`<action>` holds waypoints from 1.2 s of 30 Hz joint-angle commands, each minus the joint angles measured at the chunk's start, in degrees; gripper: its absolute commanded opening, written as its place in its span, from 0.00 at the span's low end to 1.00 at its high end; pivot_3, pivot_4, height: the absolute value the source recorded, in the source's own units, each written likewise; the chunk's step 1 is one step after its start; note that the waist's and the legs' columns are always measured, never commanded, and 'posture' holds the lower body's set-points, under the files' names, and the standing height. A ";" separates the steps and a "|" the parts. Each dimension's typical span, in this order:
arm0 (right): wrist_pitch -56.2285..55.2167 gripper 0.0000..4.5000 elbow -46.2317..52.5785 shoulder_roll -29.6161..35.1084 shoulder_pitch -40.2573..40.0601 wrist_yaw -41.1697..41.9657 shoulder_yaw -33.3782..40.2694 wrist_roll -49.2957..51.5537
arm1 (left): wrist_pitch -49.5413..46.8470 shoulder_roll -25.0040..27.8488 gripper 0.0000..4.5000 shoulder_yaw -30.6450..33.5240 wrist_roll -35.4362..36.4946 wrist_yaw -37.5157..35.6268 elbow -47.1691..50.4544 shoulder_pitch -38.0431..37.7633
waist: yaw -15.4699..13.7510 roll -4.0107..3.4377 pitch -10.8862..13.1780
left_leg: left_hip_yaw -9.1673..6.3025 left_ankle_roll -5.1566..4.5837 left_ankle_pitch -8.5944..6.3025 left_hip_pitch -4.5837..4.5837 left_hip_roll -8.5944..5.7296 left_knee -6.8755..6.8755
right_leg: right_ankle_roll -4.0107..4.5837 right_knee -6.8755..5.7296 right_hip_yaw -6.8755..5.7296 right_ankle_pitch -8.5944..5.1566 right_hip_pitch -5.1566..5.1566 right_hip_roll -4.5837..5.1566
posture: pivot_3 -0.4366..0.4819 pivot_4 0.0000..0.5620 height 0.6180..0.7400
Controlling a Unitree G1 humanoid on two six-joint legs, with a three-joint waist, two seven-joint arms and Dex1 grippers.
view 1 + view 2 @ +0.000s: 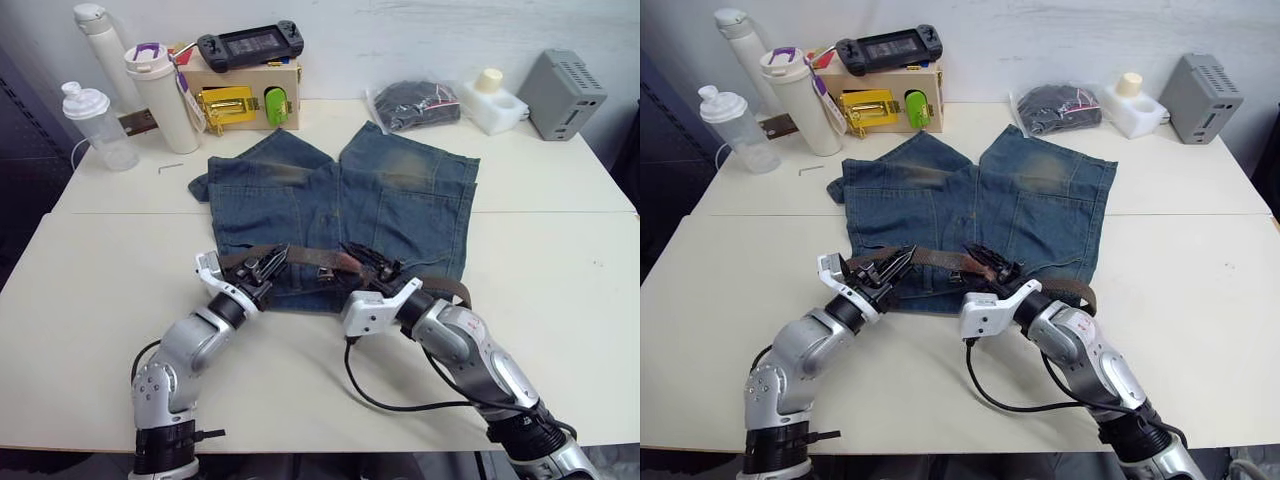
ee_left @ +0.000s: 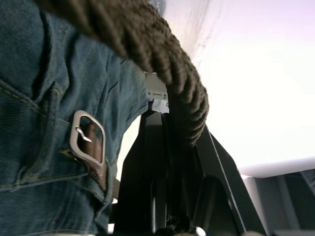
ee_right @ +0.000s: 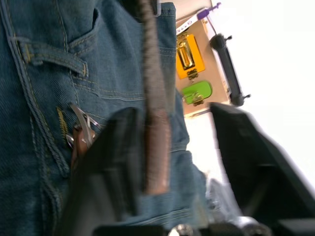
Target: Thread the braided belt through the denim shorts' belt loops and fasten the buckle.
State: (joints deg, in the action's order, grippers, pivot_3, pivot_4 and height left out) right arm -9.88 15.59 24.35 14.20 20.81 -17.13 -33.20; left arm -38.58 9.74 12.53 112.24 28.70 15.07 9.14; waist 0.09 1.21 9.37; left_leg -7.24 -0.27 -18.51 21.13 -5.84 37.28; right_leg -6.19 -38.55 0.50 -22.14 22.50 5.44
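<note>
both grippers sit at the shorts waistband: left gripper clenched on the belt, right gripper half open around the tip. keep it taut and feed the tip toward the buckle.

We count one denim shorts, one braided belt, three bottles far left, and two grippers.
</note>
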 commanded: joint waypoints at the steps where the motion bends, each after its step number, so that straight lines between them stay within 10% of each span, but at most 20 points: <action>1: 9.37 0.99 3.84 -1.42 -1.57 6.62 7.65 15.11 | -0.04 6.41 0.00 4.43 0.11 -2.32 2.59 -0.23 | 0.03 0.00 0.00 | -0.03 0.00 0.00 0.02 0.06 0.01 | 0.00 0.05 0.09 0.00 -0.01 0.01 | 0.48 0.27 0.95; 12: 43.01 0.99 11.01 11.30 -0.95 34.02 18.85 56.37 | -2.87 18.79 0.00 9.32 -5.45 -11.28 -1.74 -6.57 | -0.20 -0.08 0.02 | -0.10 0.03 -0.02 0.07 0.21 -0.16 | 0.04 0.69 0.06 -0.02 -0.11 0.00 | 0.48 0.27 0.95; 29: 50.50 0.99 14.10 12.27 2.98 27.28 21.49 66.05 | -3.90 14.63 0.00 4.33 -14.57 -12.66 -3.08 -3.88 | -0.22 -0.07 0.01 | -0.06 0.02 -0.04 0.10 0.20 -0.03 | 0.04 0.64 -0.03 -0.01 -0.07 0.03 | 0.48 0.27 0.95; 36: 49.96 0.99 14.00 12.88 2.12 25.94 19.47 64.80 | -8.07 17.20 0.00 -2.84 -28.50 -22.37 -6.39 4.04 | -0.77 -0.07 0.01 | -0.06 0.02 -0.04 0.12 0.17 0.00 | 0.03 0.61 -0.06 -0.01 -0.08 0.05 | 0.48 0.27 0.95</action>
State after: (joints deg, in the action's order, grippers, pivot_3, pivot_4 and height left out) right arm 40.58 27.36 36.41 16.33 46.98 2.45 31.53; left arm -45.20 25.58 12.19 88.34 10.65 7.98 11.28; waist -0.67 1.15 9.39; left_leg -7.28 -0.24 -18.56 21.25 -5.68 37.28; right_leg -6.15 -37.93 0.45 -22.15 22.42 5.48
